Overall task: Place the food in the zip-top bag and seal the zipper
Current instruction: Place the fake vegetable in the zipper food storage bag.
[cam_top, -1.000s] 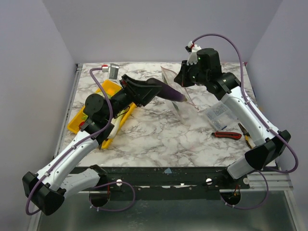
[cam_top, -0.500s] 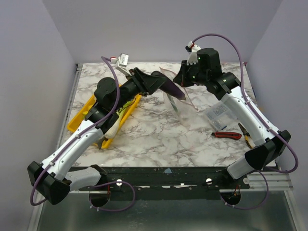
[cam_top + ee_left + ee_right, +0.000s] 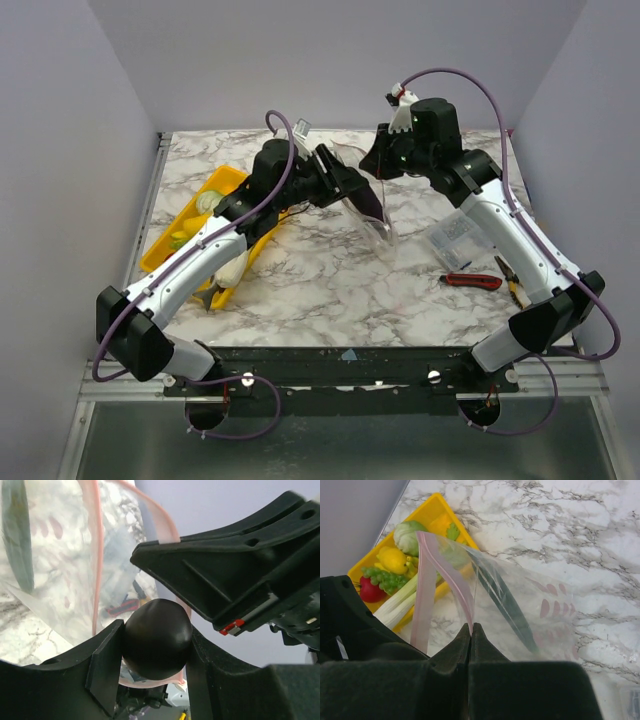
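Upper centre: right pincer [image 3: 470, 630] pinches zipper [image 3: 426, 580], left pincer [image 3: 352, 190] grips dark purple piece [image 3: 157, 639]. Zip-top bag [image 3: 375, 228] likely limp, slick; hold the strip.

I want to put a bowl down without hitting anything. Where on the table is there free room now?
Widest bare marble: front centre, between the tray and the red tool. A smaller patch lies behind the tray, back left. Crowded: back centre, where left claw and right claw meet at the bag; also beside the packet.
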`<state>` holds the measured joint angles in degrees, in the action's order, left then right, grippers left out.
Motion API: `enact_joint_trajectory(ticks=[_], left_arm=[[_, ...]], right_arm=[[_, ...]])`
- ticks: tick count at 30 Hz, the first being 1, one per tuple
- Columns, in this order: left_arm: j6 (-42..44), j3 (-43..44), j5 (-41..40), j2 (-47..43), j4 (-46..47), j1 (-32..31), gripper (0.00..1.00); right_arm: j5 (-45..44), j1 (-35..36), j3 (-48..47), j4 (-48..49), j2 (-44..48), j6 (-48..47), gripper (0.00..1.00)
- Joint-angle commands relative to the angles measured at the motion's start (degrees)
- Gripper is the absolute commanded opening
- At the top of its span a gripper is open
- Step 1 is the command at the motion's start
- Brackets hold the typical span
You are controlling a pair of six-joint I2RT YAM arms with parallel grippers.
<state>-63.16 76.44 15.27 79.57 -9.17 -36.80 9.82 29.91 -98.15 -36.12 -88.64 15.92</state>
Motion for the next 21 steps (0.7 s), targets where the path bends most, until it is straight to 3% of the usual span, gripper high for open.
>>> enact_joint_trajectory(ticks=[1, 5, 8, 15, 21], left_arm=[[-3.9, 0.7, 1.3, 0.0, -1.7, -1.0, 0.05], [-5.3, -0.7, 1.7, 0.3, -0.9, -1.1, 0.27], [-4.0, 0.3, 1.8, 0.9, -3.3, -1.1, 0.56], [1.2, 1.4, 1.2, -0.5, -8.3, -0.1, 0.95], [6.7, 1.1, -3.0, -3.9, -12.2, 0.8, 0.98]], right_arm=[[1.2, -0.3, -1.7, -0.1, -0.5, 0.7, 0.01], [1.3, -0.3, -1.5, 0.0, -0.6, 0.8, 0.01], [1.0, -0.2, -1.5, 0.1, -0.7, 0.8, 0.01], [-0.2, -0.2, -1.4, -0.6, -0.7, 0.3, 0.00], [-0.2, -0.3, -1.2, -0.8, -0.8, 0.5, 0.00]])
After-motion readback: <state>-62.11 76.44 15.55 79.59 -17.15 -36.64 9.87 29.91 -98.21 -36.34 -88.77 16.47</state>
